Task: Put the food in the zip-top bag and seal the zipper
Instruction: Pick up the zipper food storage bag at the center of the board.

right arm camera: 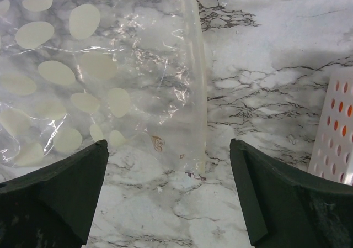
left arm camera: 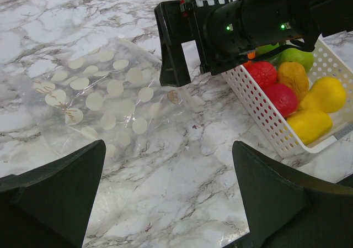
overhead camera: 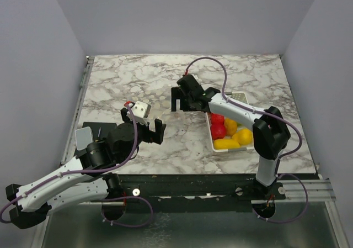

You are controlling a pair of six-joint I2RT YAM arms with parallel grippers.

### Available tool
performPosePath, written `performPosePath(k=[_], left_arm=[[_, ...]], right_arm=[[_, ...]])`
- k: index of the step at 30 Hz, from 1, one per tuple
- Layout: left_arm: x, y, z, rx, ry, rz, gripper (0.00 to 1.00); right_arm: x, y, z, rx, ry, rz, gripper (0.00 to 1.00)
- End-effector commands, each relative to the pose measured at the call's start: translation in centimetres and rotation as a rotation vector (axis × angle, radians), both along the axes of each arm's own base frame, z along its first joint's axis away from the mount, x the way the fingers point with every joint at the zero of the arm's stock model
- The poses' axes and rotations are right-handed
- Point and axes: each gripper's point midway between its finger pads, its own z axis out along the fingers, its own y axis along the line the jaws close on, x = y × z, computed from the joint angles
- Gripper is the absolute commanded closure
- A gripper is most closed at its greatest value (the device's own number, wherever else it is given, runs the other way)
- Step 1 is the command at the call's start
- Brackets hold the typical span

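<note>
Though food (left arm camera: 292,93) fills the tray (left arm camera: 256,112), the right tool (overhead camera: 180,101) overhangs the bag (left arm camera: 105,104).

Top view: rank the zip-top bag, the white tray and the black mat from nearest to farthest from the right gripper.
1. zip-top bag: directly beneath the right gripper, spreading to its left.
2. white tray: just right of it, toward the arm bases.
3. black mat: at the left edge of the table, clearly farthest.

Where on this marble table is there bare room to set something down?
Bare: the far strip of the marble table, and the near patch between the dotted see-through plastic bag and the white perforated plastic tray. Crowded: inside the tray.
</note>
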Motion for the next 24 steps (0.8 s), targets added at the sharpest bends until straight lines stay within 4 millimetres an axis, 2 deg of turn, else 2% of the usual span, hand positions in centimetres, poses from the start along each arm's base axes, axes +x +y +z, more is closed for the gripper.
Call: performPosePath(k=[1, 11, 24], left_arm=[[0.1, 0.6, -0.3, 0.013, -0.005, 0.024, 0.01], [0.2, 0.6, -0.4, 0.019, -0.003, 0.027, 0.01], [0.2, 0.6, -0.5, 0.023, -0.001, 0.027, 0.01]], right_arm=[[1.0, 1.2, -0.4, 0.058, 0.018, -0.011, 0.02], [1.1, 1.6, -2.7, 0.106, 0.075, 0.0, 0.08], [1.3, 1.3, -5.3, 0.121, 0.127, -0.016, 0.16]])
